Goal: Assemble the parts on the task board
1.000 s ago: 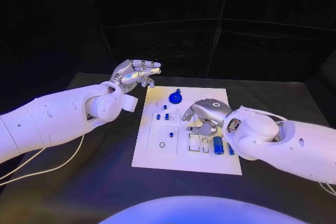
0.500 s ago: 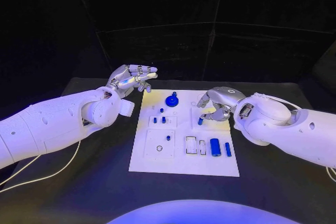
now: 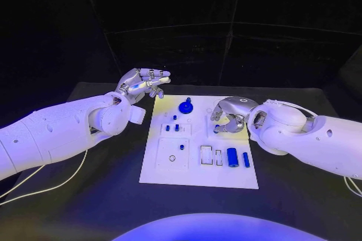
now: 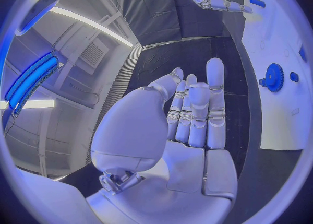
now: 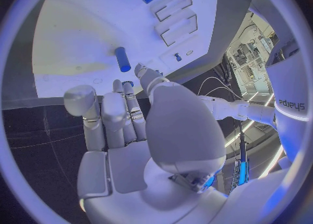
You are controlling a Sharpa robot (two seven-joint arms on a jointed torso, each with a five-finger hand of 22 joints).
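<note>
In the head view, the flat white rectangular task board (image 3: 200, 157) is seen at the middle of the black surface (image 3: 98, 199). At its 10 o'clock, off the board, the left robot hand (image 3: 142, 83) is held raised, fingers loosely curled, nothing held. At the board's 2 o'clock, the right robot hand (image 3: 228, 115) is curled over a small blue cylindrical part (image 3: 216, 129), not yet pinched.

In the left wrist view, straight parted fingers (image 4: 215, 104) are shown, empty, beside a blue toothed gear (image 4: 274, 77).

In the right wrist view, the fingertips (image 5: 140, 70) are seen beside a blue peg (image 5: 122, 59); contact cannot be told.
</note>
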